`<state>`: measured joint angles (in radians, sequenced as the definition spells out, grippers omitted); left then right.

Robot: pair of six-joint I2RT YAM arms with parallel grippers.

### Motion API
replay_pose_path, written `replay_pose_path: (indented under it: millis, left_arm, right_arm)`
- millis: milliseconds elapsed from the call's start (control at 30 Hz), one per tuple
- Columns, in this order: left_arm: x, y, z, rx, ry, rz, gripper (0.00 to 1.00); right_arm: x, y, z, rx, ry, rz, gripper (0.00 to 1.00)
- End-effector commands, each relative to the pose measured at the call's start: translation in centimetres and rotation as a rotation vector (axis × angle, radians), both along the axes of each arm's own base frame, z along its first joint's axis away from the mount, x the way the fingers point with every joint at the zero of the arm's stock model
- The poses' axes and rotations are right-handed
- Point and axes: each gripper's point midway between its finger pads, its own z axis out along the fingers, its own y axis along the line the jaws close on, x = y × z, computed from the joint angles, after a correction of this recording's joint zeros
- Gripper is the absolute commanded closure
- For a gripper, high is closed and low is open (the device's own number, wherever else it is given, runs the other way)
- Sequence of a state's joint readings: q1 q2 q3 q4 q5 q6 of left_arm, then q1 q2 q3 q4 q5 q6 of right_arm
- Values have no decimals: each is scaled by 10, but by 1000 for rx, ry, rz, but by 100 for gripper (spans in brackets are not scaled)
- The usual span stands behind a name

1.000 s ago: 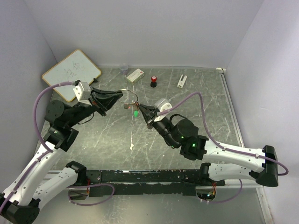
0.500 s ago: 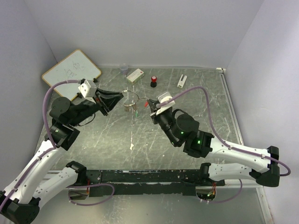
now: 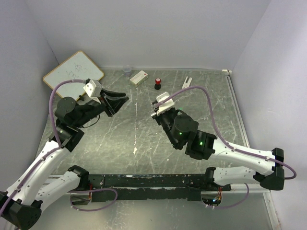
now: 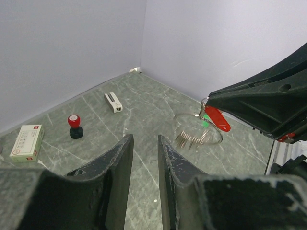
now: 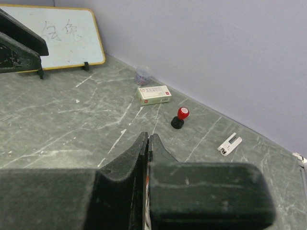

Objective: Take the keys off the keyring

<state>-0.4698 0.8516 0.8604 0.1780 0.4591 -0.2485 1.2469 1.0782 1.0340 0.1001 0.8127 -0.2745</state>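
Observation:
In the left wrist view the thin silver keyring (image 4: 178, 118) hangs from the tips of my right gripper (image 4: 207, 99), above the table. A red-headed key (image 4: 217, 120) and a green-headed key (image 4: 206, 118) sit right under those tips. Several short silver blades (image 4: 192, 139) dangle from the loop's lower side. My right gripper (image 5: 149, 137) is shut, with a sliver of wire showing between its tips. My left gripper (image 4: 145, 143) stands open and holds nothing, a short way from the ring. From above, the left gripper (image 3: 123, 100) points toward the right gripper (image 3: 154, 111); the ring is too small to make out there.
Along the back wall stand a whiteboard (image 3: 73, 75), a small clear cup (image 3: 127, 71), a white box (image 3: 138, 77), a black cylinder with a red cap (image 3: 157, 84) and a white clip (image 3: 186, 83). Purple cables arc over both arms.
My left gripper has opened and let go of the keyring. My right gripper, still shut, has swung away with the ring and keys.

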Motion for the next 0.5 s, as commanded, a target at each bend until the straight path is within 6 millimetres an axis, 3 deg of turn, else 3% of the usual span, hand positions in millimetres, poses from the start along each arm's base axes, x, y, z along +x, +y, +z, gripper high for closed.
replay_pose_path:
  millis: [0, 467]
  left_arm:
    - [-4, -11, 5, -44, -16, -71, 64]
    - [-27, -45, -16, -37, -113, -359, 60]
  right_arm:
    - [-2, 2, 19, 33, -26, 10, 100]
    - [-11, 11, 25, 72, -21, 84, 100]
